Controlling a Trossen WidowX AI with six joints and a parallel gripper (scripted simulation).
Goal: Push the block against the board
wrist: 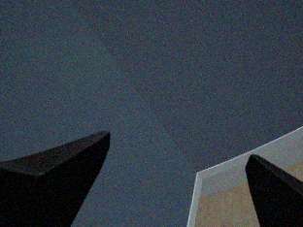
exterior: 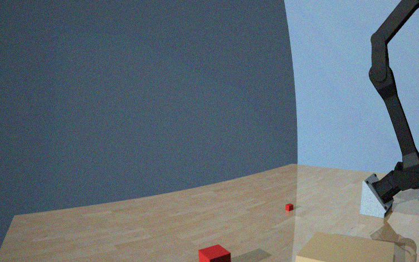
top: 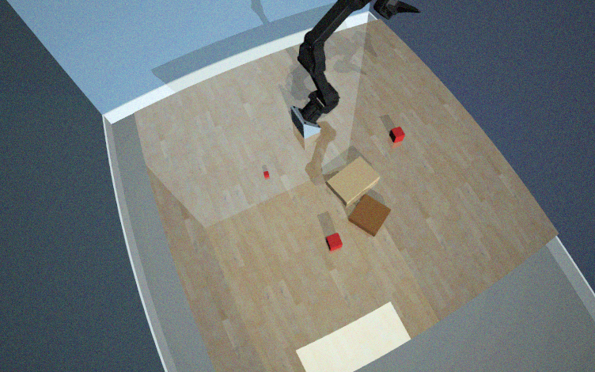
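Note:
The light tan board (top: 353, 180) (exterior: 344, 247) lies near the middle of the wooden table. The darker brown square block (top: 369, 214) lies right in front of it. The block is turned a little relative to the board, and its near corner sits at the board's side; their sides are not flush. My gripper (top: 401, 7) (wrist: 181, 151) is open and empty. It is raised high beyond the table's far corner, far from both parts. In the wrist view it points past the table's corner (wrist: 214, 178) at the dark background.
The arm's base sits on a grey wedge (top: 305, 124) (exterior: 370, 200) behind the board. Red cubes stand at the right (top: 396, 134), in front of the block (top: 334, 241) (exterior: 214, 253), and a small one at the left (top: 266, 174) (exterior: 289, 207). A cream rectangle (top: 353, 339) lies at the near edge.

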